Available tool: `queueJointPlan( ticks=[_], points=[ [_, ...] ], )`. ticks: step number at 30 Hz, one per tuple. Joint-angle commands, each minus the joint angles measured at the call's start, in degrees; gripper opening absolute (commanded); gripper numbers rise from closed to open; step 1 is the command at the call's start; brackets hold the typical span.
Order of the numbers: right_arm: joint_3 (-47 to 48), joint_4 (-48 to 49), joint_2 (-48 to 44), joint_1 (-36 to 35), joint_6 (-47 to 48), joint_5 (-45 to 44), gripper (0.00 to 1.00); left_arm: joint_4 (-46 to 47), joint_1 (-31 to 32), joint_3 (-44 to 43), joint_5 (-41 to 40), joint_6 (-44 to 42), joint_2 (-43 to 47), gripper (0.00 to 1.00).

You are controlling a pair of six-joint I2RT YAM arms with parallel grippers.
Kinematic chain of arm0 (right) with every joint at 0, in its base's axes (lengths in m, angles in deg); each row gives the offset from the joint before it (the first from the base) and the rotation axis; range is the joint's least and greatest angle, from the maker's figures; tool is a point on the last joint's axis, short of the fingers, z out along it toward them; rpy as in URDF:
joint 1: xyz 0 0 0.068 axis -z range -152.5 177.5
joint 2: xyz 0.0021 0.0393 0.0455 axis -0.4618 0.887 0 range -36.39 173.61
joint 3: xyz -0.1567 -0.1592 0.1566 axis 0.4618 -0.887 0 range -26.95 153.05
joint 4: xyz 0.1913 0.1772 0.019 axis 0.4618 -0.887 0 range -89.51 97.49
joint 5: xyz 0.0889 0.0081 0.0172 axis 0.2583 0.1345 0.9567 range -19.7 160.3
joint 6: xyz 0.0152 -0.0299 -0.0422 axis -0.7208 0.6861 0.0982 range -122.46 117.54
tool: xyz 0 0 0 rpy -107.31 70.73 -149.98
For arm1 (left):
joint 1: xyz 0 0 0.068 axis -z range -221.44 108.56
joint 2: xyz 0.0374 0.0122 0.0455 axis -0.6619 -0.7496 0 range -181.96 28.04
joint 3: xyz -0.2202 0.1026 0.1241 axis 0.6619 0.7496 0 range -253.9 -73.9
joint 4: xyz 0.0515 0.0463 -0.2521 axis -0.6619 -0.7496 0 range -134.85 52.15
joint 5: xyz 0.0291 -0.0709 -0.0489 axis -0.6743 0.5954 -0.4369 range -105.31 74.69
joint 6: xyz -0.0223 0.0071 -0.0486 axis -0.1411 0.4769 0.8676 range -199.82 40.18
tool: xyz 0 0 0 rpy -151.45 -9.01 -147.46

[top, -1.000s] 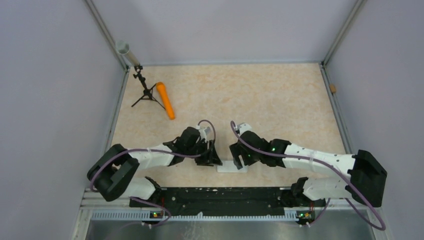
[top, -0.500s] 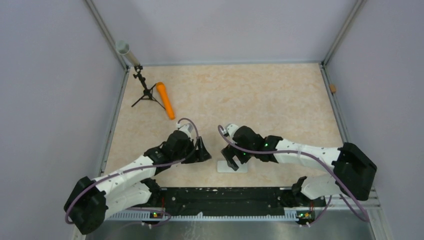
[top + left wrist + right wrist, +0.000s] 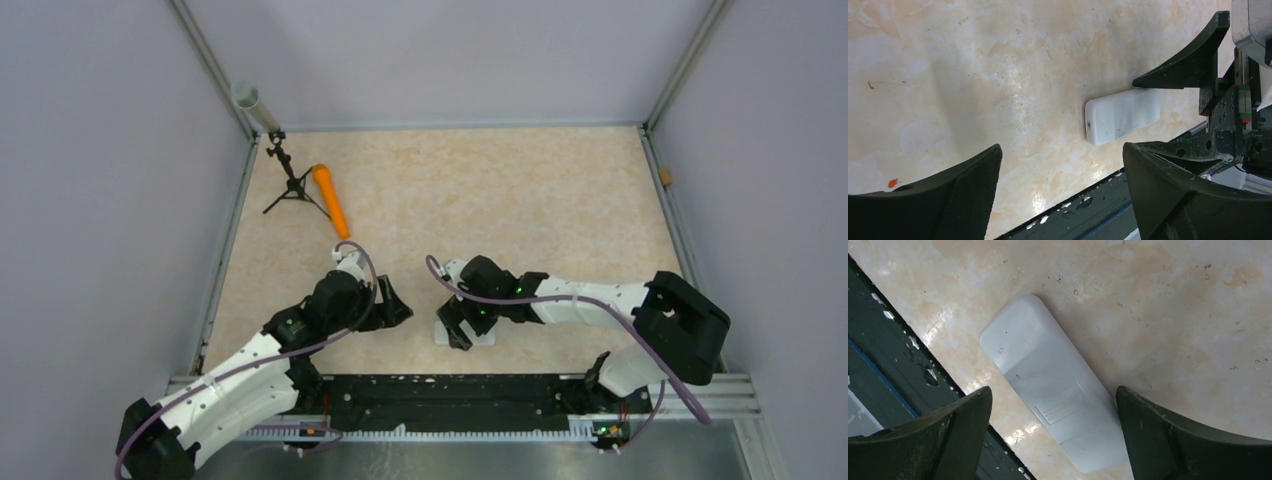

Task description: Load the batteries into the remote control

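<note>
The remote control (image 3: 478, 337) lies flat on the table near the front rail, its plain white back up (image 3: 1053, 385). My right gripper (image 3: 458, 322) hovers just above its left end, open, one finger on each side of it (image 3: 1054, 390) and neither touching. My left gripper (image 3: 390, 305) stands open to the left of the remote, apart from it, with only bare table between its fingers (image 3: 1062, 150). In the left wrist view the remote (image 3: 1123, 116) shows ahead, with the right gripper's fingers (image 3: 1193, 62) around its far end. The batteries are out of view.
A black rail (image 3: 450, 390) runs along the table's front edge, right beside the remote. At the back left lie an orange cylinder (image 3: 331, 200), a small black tripod (image 3: 290, 185) and a grey tube (image 3: 250, 100). A small tan piece (image 3: 665, 177) sits by the right wall.
Both grippers have opened wider. The left arm has drawn back to the left, away from the remote. The right gripper has shifted left over the remote, which stays on the table.
</note>
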Motion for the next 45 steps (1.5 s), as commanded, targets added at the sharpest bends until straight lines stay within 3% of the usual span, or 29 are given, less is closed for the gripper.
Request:
queueJointPlan(
  ticks=[1,13,20,23,31,39,45],
  points=[
    [-2.0,-0.2,-0.6,-2.3,-3.4,-0.4,0.92,-1.8,-0.2,1.0,-1.2,1.0,2.7,0.9],
    [-1.7,-7.3,0.9,-13.1,-10.1,-17.4,0.88,-2.4,-0.2,2.2,-0.4,1.8,4.5,0.91],
    [2.9,-13.2,7.5,-18.8,-12.2,-24.8,0.83,-3.0,-0.2,2.8,-0.1,2.7,5.9,0.91],
    [4.3,-14.8,10.6,-20.5,-13.2,-27.1,0.72,-3.0,-0.2,3.2,0.2,3.2,6.8,0.91],
    [4.4,-14.9,11.7,-20.7,-14.8,-27.4,0.27,-1.7,-0.2,4.2,1.0,4.0,7.3,0.91],
    [5.5,-16.0,5.1,-20.2,-16.3,-28.0,0.11,2.3,-0.2,4.8,1.8,4.5,6.9,0.91],
    [4.2,-14.3,-3.2,-16.1,-17.2,-25.5,0.0,6.9,-0.9,4.5,4.1,3.9,5.5,0.94]
  ],
)
